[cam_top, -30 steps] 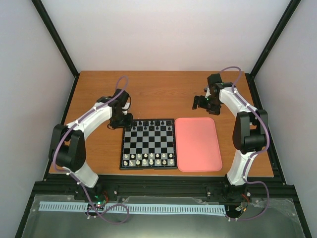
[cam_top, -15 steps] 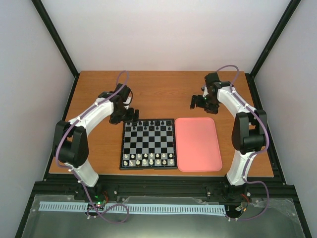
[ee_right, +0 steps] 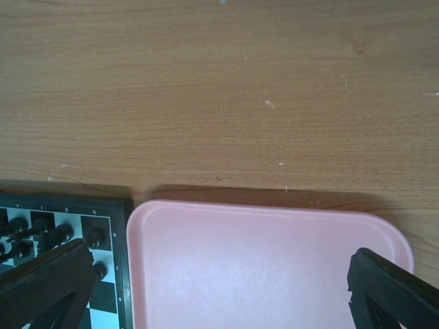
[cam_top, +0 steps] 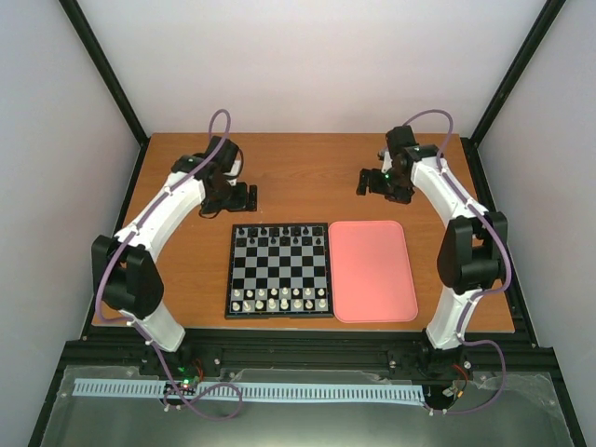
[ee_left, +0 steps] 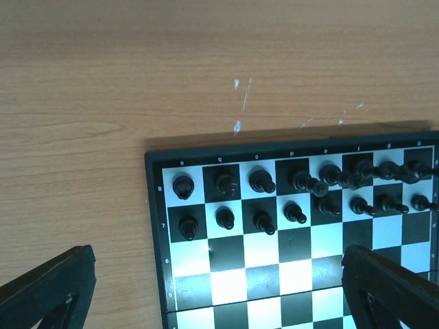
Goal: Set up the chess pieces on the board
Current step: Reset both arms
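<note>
The chessboard (cam_top: 278, 270) lies mid-table. Black chess pieces (cam_top: 279, 235) fill its two far rows and white pieces (cam_top: 279, 300) stand along its near rows. In the left wrist view the board (ee_left: 226, 271) shows black pieces (ee_left: 264, 184) on rows 7 and 8; the pieces stand upright on their squares. My left gripper (cam_top: 244, 196) hovers behind the board's far-left corner, open and empty, its fingers (ee_left: 48, 291) wide apart. My right gripper (cam_top: 369, 181) is open and empty behind the pink tray, fingertips (ee_right: 391, 291) spread.
An empty pink tray (cam_top: 372, 270) lies right of the board; its far edge (ee_right: 274, 212) shows in the right wrist view beside the board's corner (ee_right: 103, 240). Bare wooden table (cam_top: 307, 177) stretches behind both. Black frame posts stand at the table's corners.
My left gripper has drawn back from the board's far-left corner, up and away toward the far side of the table. My right gripper has moved slightly farther back from the tray.
</note>
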You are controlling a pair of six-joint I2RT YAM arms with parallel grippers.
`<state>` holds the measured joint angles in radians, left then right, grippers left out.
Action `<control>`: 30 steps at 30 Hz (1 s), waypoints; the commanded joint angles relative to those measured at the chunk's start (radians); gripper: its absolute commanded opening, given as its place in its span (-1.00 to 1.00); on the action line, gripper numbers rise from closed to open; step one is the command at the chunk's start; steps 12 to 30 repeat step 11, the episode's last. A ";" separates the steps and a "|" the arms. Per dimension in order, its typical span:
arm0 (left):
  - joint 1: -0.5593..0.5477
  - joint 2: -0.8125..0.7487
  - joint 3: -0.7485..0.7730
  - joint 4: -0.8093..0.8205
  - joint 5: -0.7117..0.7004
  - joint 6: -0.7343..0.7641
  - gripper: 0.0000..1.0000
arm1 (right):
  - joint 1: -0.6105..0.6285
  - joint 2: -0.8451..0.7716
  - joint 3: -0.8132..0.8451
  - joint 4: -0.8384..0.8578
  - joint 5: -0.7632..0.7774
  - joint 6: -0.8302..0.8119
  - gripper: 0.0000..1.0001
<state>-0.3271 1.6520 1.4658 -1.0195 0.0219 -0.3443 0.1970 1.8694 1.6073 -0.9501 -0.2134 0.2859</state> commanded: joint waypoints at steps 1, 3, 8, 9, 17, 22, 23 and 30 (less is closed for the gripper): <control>0.036 -0.027 0.080 -0.063 0.004 -0.009 1.00 | 0.005 -0.059 0.030 -0.011 0.026 -0.029 1.00; 0.055 -0.028 0.093 -0.067 0.023 -0.013 1.00 | 0.005 -0.068 0.028 -0.008 0.032 -0.034 1.00; 0.097 -0.023 0.141 -0.093 0.030 -0.009 1.00 | 0.008 -0.086 0.022 -0.004 0.062 -0.047 1.00; 0.102 -0.022 0.154 -0.100 0.030 -0.005 1.00 | 0.008 -0.085 0.025 -0.007 0.070 -0.048 1.00; 0.113 -0.019 0.176 -0.108 0.031 -0.001 1.00 | 0.008 -0.085 0.027 -0.011 0.078 -0.047 1.00; 0.113 -0.019 0.176 -0.108 0.031 -0.001 1.00 | 0.008 -0.085 0.027 -0.011 0.078 -0.047 1.00; 0.113 -0.019 0.176 -0.108 0.031 -0.001 1.00 | 0.008 -0.085 0.027 -0.011 0.078 -0.047 1.00; 0.113 -0.019 0.176 -0.108 0.031 -0.001 1.00 | 0.008 -0.085 0.027 -0.011 0.078 -0.047 1.00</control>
